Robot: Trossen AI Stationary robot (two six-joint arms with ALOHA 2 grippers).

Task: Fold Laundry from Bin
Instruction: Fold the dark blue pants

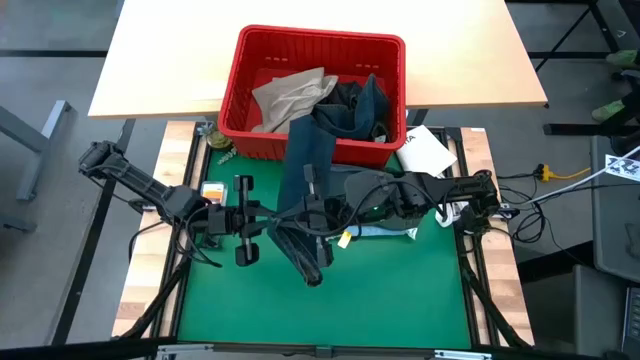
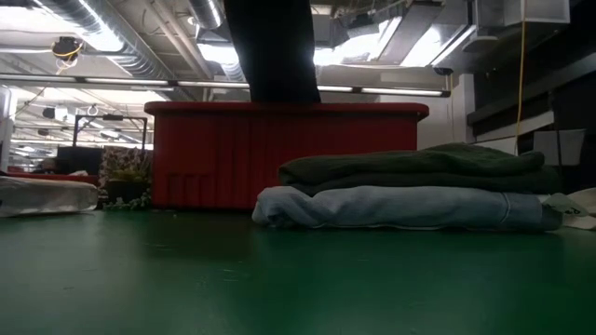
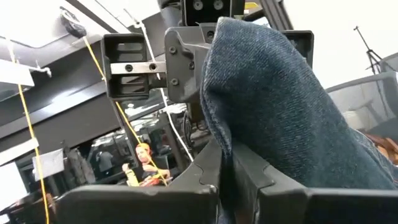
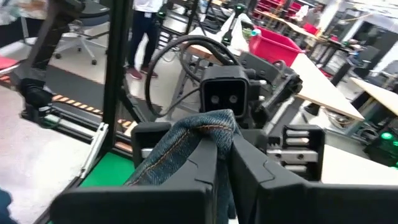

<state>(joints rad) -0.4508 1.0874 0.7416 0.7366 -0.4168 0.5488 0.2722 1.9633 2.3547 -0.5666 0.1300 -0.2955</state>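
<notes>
The dark blue denim jeans (image 1: 305,160) run from the red bin (image 1: 320,40) at the far edge out over the green mat, lifted between my two grippers. My left gripper (image 1: 262,222) comes from the left and my right gripper (image 1: 318,208) from the right; both are shut on the denim and face each other. Tan trousers (image 1: 290,92) and a dark garment (image 1: 355,105) lie in the bin. A folded dark green garment (image 2: 419,167) rests on a folded light blue one (image 2: 400,207) on the mat. My left gripper (image 3: 227,180) pinches a thick fold of the denim (image 3: 242,152) between its two fingers, coming roughly level from the table's left. The cloth bulges over the fingers, clear of the mat. My right gripper (image 4: 225,168) pinches a stitched edge of the jeans (image 4: 208,134) between its two fingers, coming roughly level from the table's right. The denim droops beside the fingers, clear of the mat; the far part trails back into the bin (image 2: 214,158).
A white flat packet (image 1: 425,150) lies at the mat's far right, beside the bin. The folded stack sits under my right arm, right of centre. Bare green mat (image 1: 400,300) spreads along the near side. A wooden tabletop (image 1: 170,60) carries the bin's far part.
</notes>
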